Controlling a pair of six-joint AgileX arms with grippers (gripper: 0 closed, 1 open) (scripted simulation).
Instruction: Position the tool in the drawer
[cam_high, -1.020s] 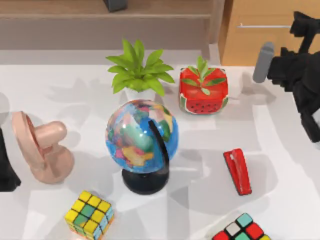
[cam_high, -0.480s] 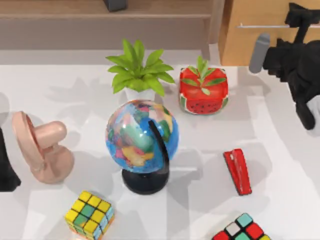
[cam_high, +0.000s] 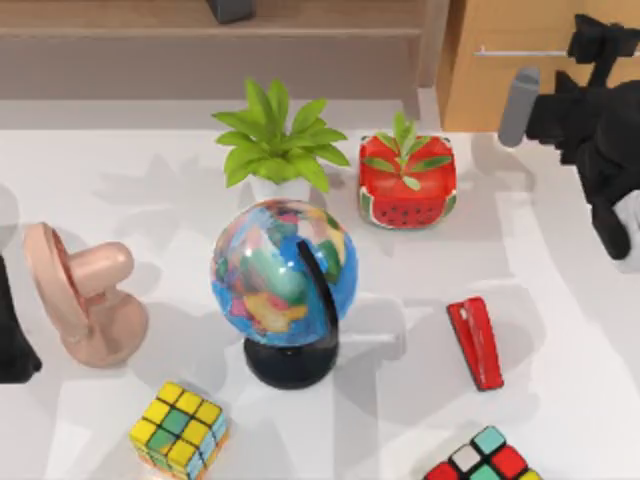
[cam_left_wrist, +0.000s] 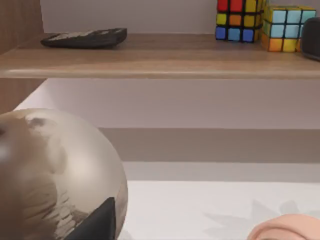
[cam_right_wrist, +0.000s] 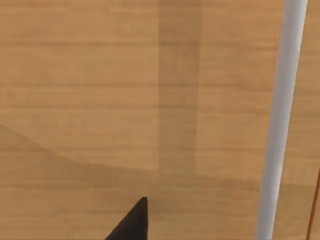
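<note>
One red stapler (cam_high: 475, 342) lies flat on the white table (cam_high: 560, 300), right-centre in the top view, narrow end toward the camera's near edge — nothing touching it. Well apart from it, at the far right, the tan drawer (cam_high: 520, 60) sits closed, silver bar handle (cam_high: 520, 51) across its front. My right gripper (cam_high: 598, 42) is up at that handle, the arm reaching over the table's right side; right wrist cam has the wood front w/ the bar (cam_right_wrist: 280, 120) close by, one dark fingertip (cam_right_wrist: 132, 222) at the edge. Can't tell if the fingers are open or closed. Watermelon pot (cam_high: 408, 182) is between stapler and drawer, globe (cam_high: 285, 275) left of the stapler, a cube (cam_high: 480, 458) just near of it. Left arm (cam_high: 12, 330) is parked at the left edge — pincer state can't tell either.
</note>
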